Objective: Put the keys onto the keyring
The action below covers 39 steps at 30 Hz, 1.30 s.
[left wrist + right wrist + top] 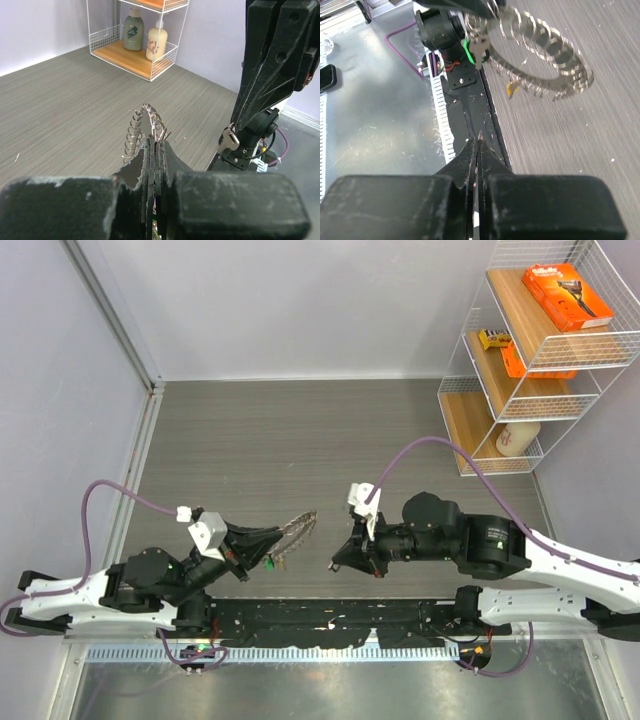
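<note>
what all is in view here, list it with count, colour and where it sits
keyring: one, silver, small metal loops fanned round it, held above the table
tag: one, bright green, hanging by the keyring
key: one, silver, at the right gripper's tip
wire shelf: one, white with wooden boards, far right corner
orange box: one, top board
green bottle: one, dark green, bottom board
cream bottle: one, beside the green bottle
table: one, grey wood grain
left gripper: one, black, shut on the keyring
right gripper: one, black, shut on the key
</note>
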Available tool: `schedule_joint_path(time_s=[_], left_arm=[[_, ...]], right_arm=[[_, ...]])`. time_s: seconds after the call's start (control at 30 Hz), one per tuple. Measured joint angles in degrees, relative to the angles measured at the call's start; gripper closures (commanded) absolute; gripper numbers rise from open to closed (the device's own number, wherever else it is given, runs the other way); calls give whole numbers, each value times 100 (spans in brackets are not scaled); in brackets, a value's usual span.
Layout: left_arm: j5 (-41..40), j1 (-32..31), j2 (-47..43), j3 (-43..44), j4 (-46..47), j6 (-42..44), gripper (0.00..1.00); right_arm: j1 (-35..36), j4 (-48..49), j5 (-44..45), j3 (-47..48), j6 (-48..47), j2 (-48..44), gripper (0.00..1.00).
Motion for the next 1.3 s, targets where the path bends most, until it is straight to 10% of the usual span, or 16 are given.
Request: schedule_joint_path(time_s=[1.3], left_arm=[[216,0,153,42,50,63,100]], right_arm=[[0,57,-76,2081,-568,2094,95]])
